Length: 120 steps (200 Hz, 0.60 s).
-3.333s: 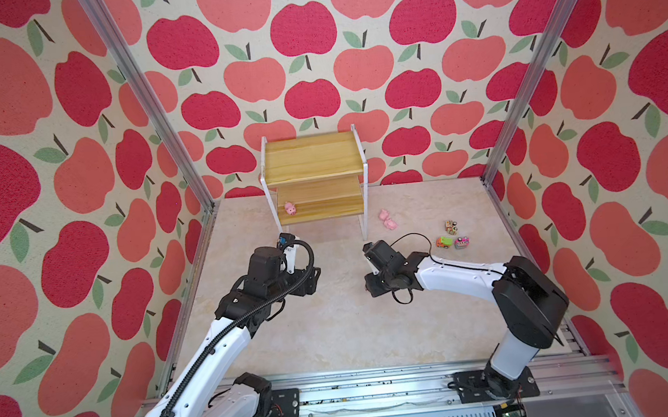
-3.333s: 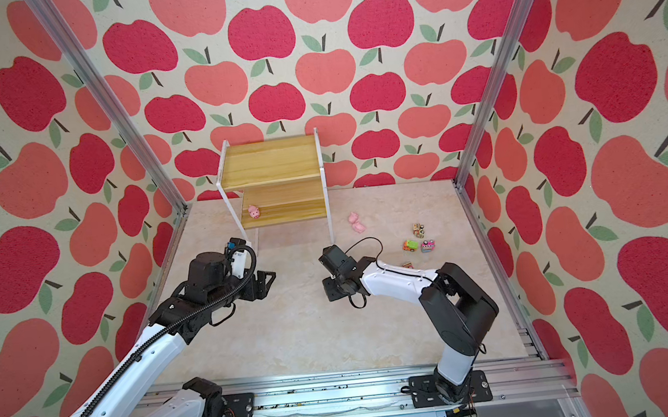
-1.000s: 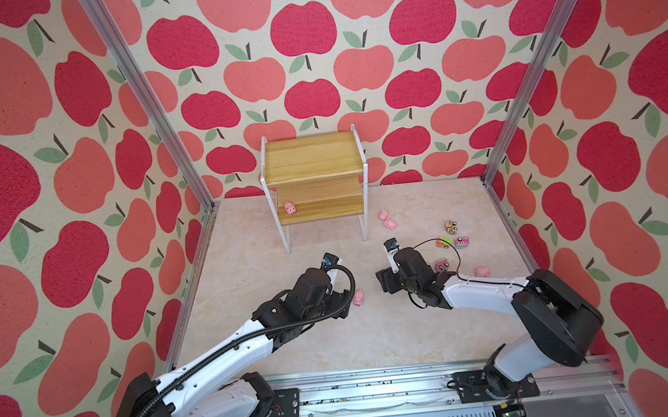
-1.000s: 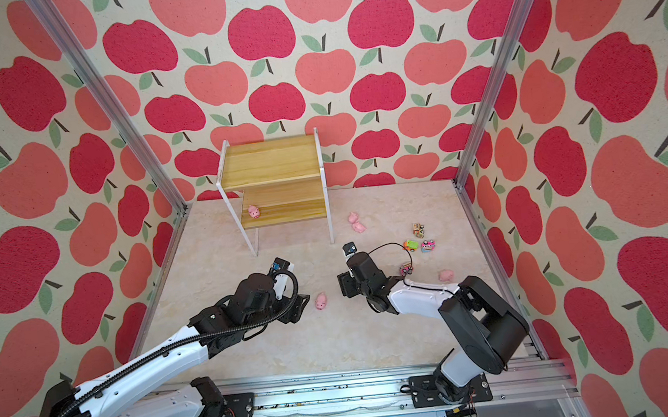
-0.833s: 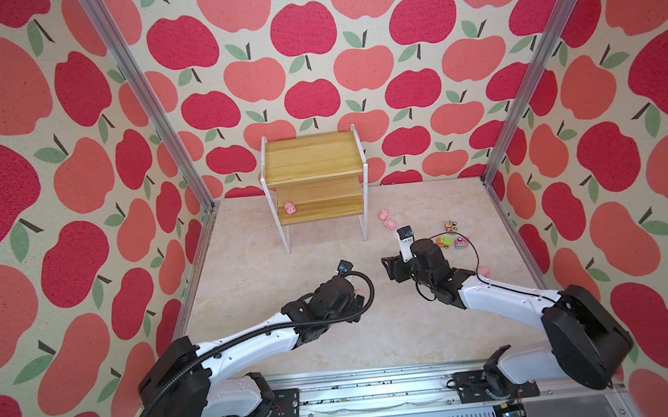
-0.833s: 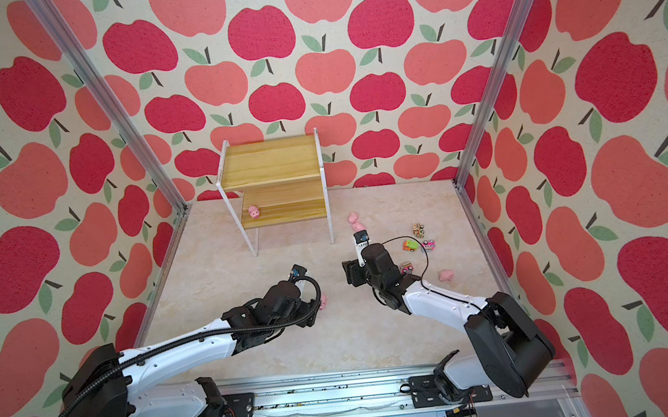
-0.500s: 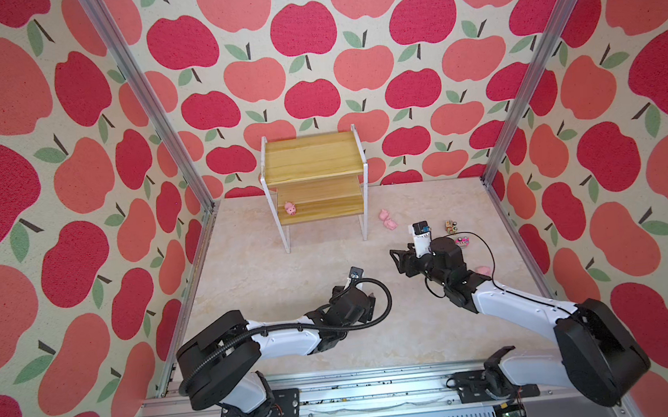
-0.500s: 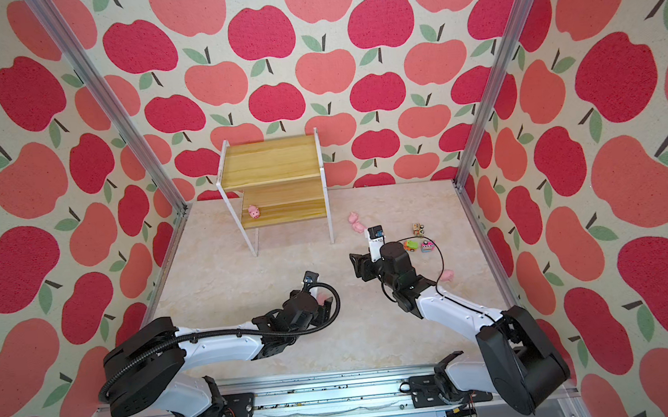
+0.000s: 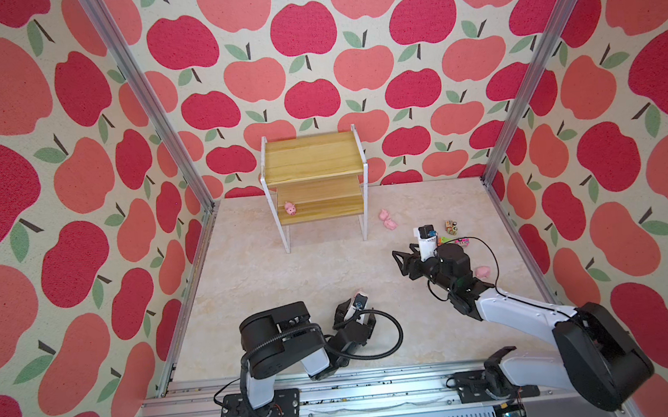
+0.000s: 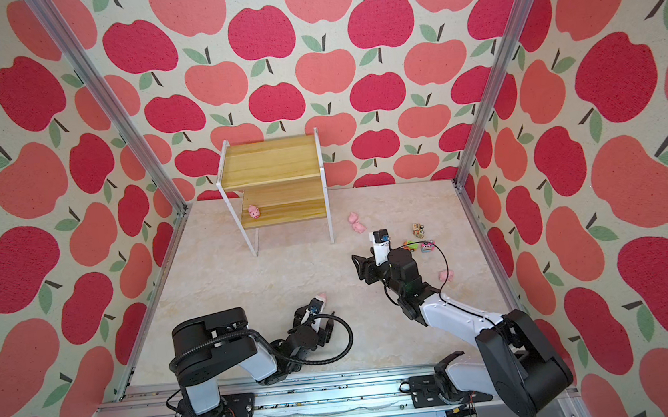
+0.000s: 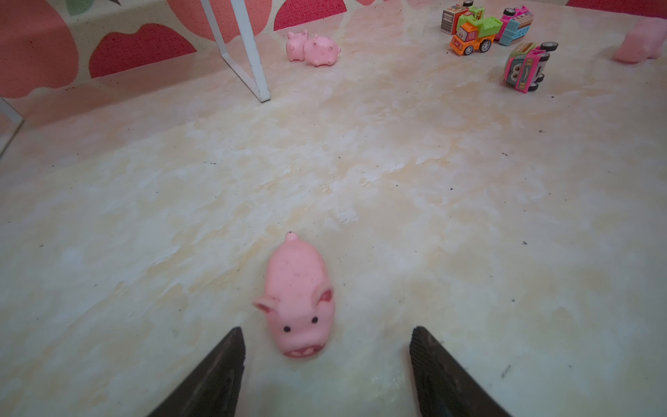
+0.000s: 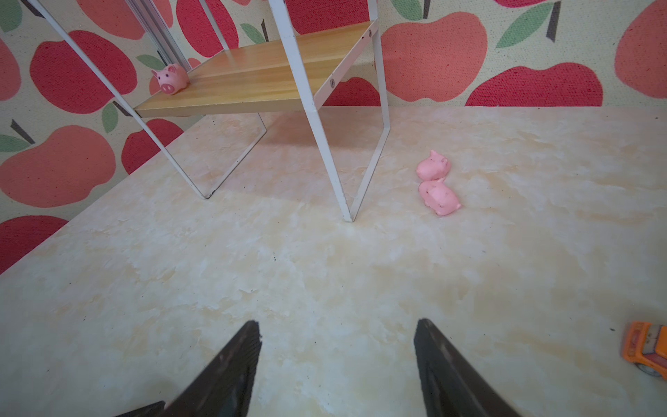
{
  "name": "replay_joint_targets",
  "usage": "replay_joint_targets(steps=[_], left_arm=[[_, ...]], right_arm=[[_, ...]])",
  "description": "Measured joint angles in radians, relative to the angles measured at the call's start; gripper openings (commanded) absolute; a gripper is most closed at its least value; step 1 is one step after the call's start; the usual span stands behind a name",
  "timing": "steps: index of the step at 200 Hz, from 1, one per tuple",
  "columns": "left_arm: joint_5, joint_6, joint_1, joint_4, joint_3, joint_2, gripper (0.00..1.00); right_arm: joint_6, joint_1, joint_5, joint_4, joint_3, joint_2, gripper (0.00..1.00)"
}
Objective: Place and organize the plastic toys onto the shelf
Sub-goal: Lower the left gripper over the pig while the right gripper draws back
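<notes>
We see L fingers (image 11: 216, 372) apart w/ a pig (image 11: 297, 299) snout-first between the tips, untouched, on the desk (image 11: 415, 187); R fingers (image 12: 231, 372) apart, gripping nothing.

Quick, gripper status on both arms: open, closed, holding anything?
Left gripper: open, pink pig at its fingertips, not gripped.
Right gripper: open, empty.

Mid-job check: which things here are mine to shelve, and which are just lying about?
Job: shelf; pig on its lower board; pig pair beside it; front pig; right pig; trucks.
Not job: apple walls; corner posts; base rail.
</notes>
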Motion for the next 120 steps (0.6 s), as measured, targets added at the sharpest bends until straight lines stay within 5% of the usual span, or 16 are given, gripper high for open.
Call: replay_joint_targets(steps=[120], left_arm=[[0.074,0.014,0.072,0.203,0.0,0.11,0.55]], right_arm=[[-0.006,0.0,-0.006,0.019,-0.02,-0.021,0.7]])
